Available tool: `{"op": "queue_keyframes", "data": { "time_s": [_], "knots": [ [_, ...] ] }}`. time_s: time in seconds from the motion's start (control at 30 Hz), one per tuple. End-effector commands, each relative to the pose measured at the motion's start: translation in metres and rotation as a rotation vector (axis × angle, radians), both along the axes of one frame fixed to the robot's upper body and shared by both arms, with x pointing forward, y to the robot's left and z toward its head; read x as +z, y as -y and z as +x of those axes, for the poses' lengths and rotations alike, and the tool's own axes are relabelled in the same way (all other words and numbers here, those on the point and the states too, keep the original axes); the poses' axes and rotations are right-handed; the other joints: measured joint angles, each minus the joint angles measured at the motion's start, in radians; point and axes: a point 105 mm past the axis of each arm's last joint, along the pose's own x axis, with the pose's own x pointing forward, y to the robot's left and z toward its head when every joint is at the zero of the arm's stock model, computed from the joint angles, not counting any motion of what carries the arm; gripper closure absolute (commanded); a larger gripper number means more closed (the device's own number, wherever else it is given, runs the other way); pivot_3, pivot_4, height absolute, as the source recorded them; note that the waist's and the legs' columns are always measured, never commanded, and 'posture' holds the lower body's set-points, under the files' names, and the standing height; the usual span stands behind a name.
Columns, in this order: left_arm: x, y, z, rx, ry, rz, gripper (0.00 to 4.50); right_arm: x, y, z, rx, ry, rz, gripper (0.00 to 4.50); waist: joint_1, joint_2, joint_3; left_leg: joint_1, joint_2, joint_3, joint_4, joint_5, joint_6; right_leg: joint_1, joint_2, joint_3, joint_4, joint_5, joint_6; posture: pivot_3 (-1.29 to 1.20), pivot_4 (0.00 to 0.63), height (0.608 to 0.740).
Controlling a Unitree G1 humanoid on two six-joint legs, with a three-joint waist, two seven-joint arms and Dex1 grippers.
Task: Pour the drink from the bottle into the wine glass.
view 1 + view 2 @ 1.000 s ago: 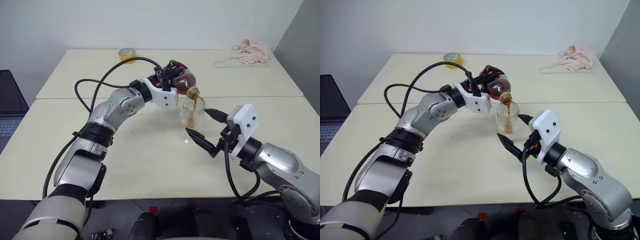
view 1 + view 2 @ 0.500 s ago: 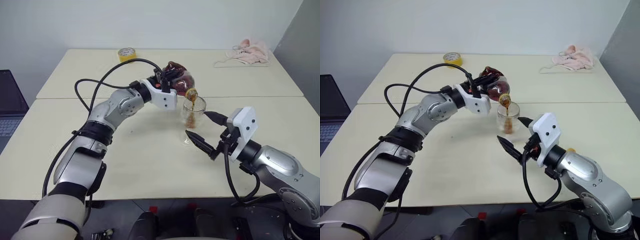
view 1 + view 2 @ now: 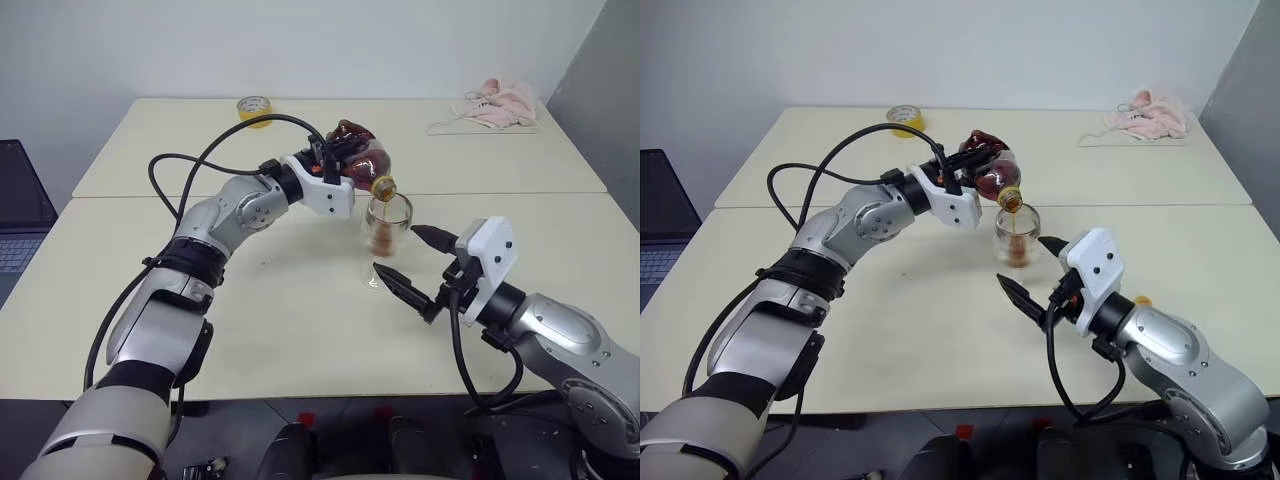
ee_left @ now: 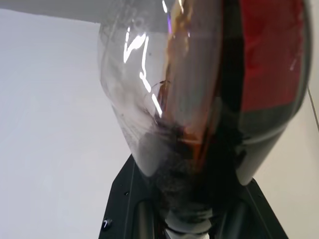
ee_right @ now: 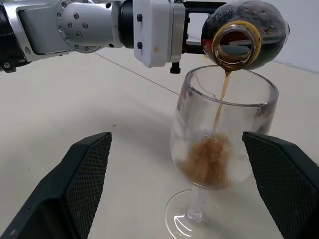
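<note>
Little has moved over the last second: both arms sit where they were, the stream keeps running and the pool in the glass has crept up a bit. Near side first: right gripper (image 3: 412,259) hovers well above the cream table (image 3: 280,330), just in front of the glass, black fingers (image 5: 79,189) spread wide and holding nothing, one either side of the bowl but apart from it. Looks like a guard/steady position, not a grasp. Next back, the clear stemmed wine glass with rounded bowl (image 5: 222,149) stands upright on the table, dark brown foamy drink (image 5: 207,167) filling roughly the lower third of the bowl. Above its rim, the small squat clear plastic bottle with bulbous body and red label (image 3: 992,174) is tipped past level, open mouth over the bowl, thin brown stream dropping inside the rim, cap off. Left gripper (image 3: 335,158) is clamped shut on the bottle body; left wrist view shows the remaining liquid pooled along the low side, well under half left by my read. Step: mid-pour. Next move, as I judge it: hold the mouth centred over the bowl, increase tilt slowly as the level falls, then right the bottle before foam nears the rim. Far side: yellow tape roll (image 3: 254,107) and a pink cloth (image 3: 494,104), both well clear.
</note>
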Motion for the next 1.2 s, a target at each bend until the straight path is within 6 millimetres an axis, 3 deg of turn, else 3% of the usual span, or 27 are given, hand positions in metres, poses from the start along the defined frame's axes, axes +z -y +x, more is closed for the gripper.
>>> {"op": "queue_keyframes", "data": {
  "time_s": [0.03, 1.2],
  "knots": [
    [0.0248, 0.0044, -0.0038, -0.026, 0.076, -0.031, 3.76, 0.0104, 0.0008, -0.0057, 0.002, 0.051, 0.006, 0.00, 0.000, 0.000, 0.000, 0.000, 0.000, 0.000, 0.000, 0.000, 0.000, 0.000, 0.000, 0.000, 0.000, 0.000, 0.000, 0.00, 0.150, 0.740],
    [0.0339, 0.0043, -0.0041, -0.033, 0.123, -0.019, 3.76, 0.0075, -0.0002, -0.0089, 0.013, 0.045, 0.001, 0.00, 0.000, 0.000, 0.000, 0.000, -0.003, 0.000, 0.000, 0.000, 0.000, 0.000, 0.000, 0.000, 0.000, 0.000, 0.000, 0.00, 0.150, 0.740]
  ]
}}
